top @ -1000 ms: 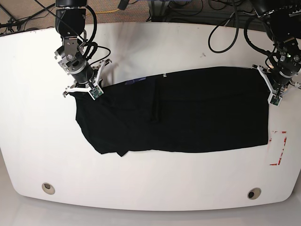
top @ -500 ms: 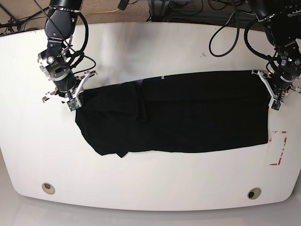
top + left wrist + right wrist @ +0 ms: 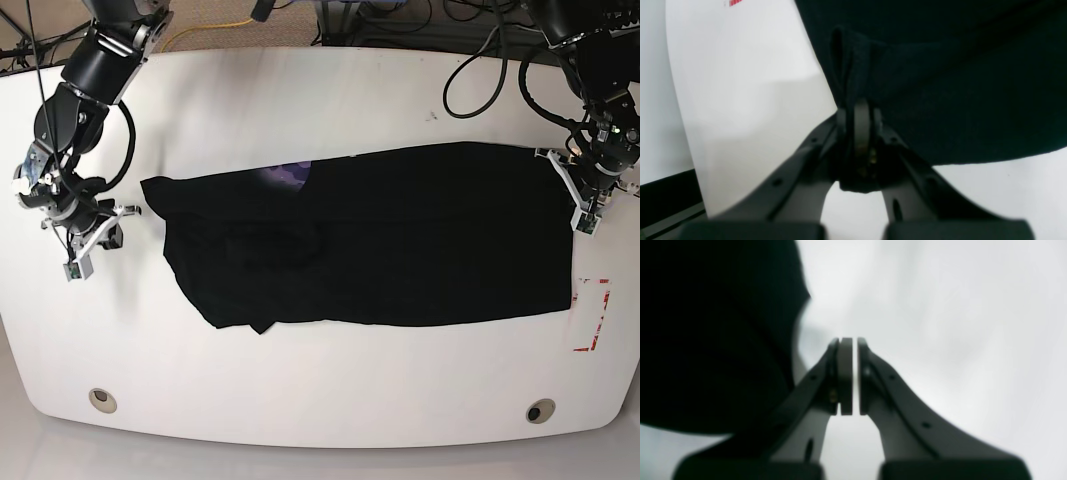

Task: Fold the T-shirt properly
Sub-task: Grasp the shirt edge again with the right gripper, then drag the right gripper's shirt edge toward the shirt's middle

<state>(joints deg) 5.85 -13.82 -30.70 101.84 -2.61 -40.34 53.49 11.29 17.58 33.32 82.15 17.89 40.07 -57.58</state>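
The white table (image 3: 320,90) carries the black T-shirt (image 3: 400,240), which lies spread flat across its middle. The left gripper (image 3: 586,207), at the right edge of the shirt, pinches a fold of its cloth. The right gripper (image 3: 88,243) is over bare table left of the shirt, fingers pressed together on nothing

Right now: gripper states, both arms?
Left gripper: shut on the black cloth T-shirt at its edge.
Right gripper: shut, holding nothing, beside the shirt.

Both arms raised at opposite frame edges.
Left end effector (image 3: 588,205), at right, is clamped on cloth; right end effector (image 3: 84,246), at left, has jaws nearly together, gripping nothing.
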